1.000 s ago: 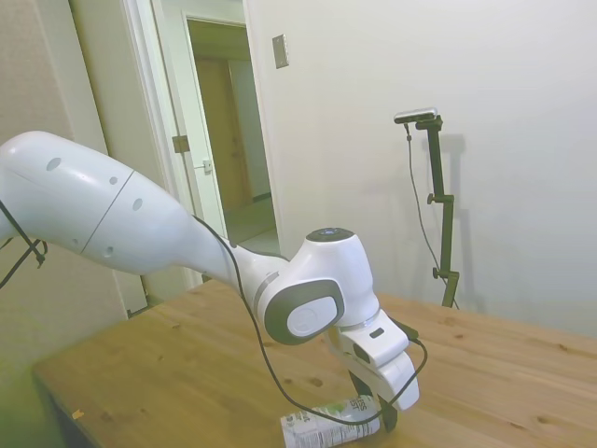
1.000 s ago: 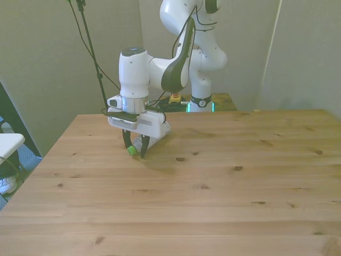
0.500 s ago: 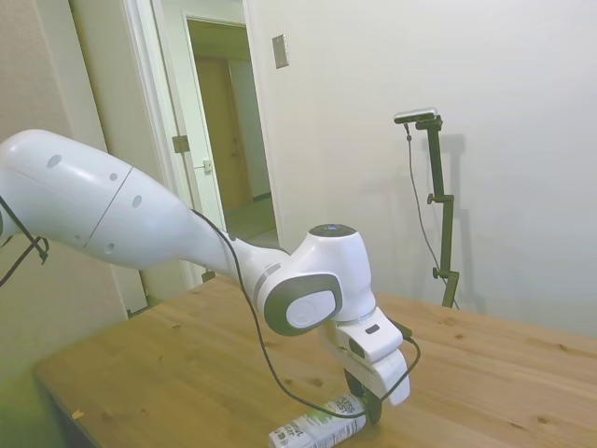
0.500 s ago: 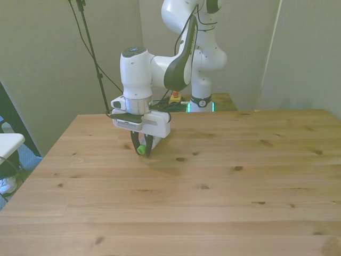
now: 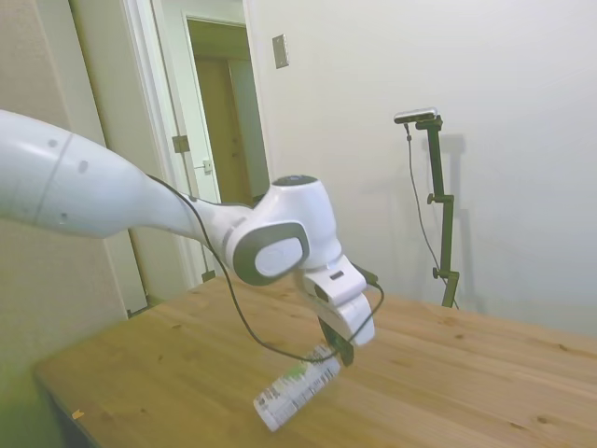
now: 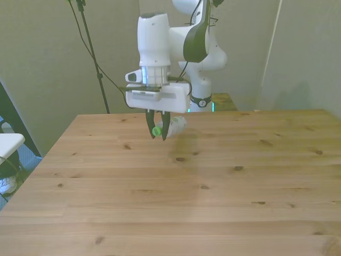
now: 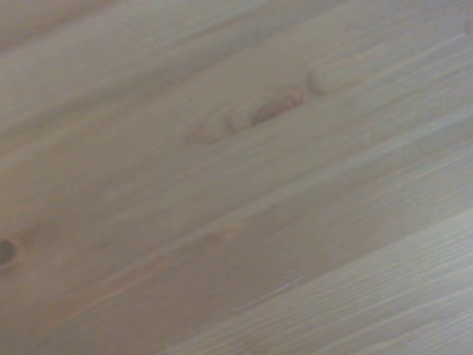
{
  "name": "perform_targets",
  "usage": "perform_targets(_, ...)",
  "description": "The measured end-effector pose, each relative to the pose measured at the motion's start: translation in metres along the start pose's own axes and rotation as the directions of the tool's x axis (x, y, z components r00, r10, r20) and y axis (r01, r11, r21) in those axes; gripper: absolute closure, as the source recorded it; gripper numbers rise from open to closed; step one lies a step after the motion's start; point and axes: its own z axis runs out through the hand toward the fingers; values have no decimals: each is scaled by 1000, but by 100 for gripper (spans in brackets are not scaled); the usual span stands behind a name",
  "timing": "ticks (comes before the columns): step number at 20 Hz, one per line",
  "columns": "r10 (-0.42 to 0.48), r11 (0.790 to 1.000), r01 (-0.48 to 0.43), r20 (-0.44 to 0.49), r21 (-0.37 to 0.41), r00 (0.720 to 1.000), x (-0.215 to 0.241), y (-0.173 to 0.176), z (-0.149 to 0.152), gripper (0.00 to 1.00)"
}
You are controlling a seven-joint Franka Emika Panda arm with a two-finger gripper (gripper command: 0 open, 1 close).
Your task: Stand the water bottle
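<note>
A: Plastic, clear, w/ green cap: the water bottle (image 5: 297,397) in the side view hangs off the bench (image 5: 485,373), tilted, base low and cap end up in the pincer (image 5: 338,353). Pincer's clamped on it near the cap/neck.

B: Handling?

A: My guess: light, thin-walled, prob. squashy in the body, slick on the label. Neck/cap is the stiff bit, so that's the sensible place to hold. Held at one end it may swing or pivot in the grip.

B: Front view?

A: Pincer (image 6: 158,132) well above the bench (image 6: 213,202), towards the front view's left. Green cap shows between the dark fingers (image 6: 165,128); the water bottle (image 6: 176,125) body trails behind them, mostly visible to their right. Tilt is hard to read here, side view gives that. Front gives the spot over the bench instead.

B: Wrist?

A: Only blurred wood planks (image 7: 236,177) w/ a knot. No bottle in it at all, so it's no use for checking the grip.

B: Left to do?

A: Judging: turn it base-down, lower, let go.
</note>
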Motion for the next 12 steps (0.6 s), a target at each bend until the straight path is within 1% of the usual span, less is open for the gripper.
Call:
perform_targets(3,48,997,-40,-114,71,992,-21,-8,-36,100)
perform_targets(5,88,991,-65,-191,120,978,-37,-13,-53,100)
perform_targets(7,110,985,-70,-265,155,958,-55,-19,-66,100)
perform_targets(8,114,985,-68,-300,159,947,-86,-25,-69,100)
perform_targets(10,112,986,-68,-300,155,947,-91,-27,-68,100)
perform_targets(12,129,983,-80,-317,163,940,-97,-33,-67,100)
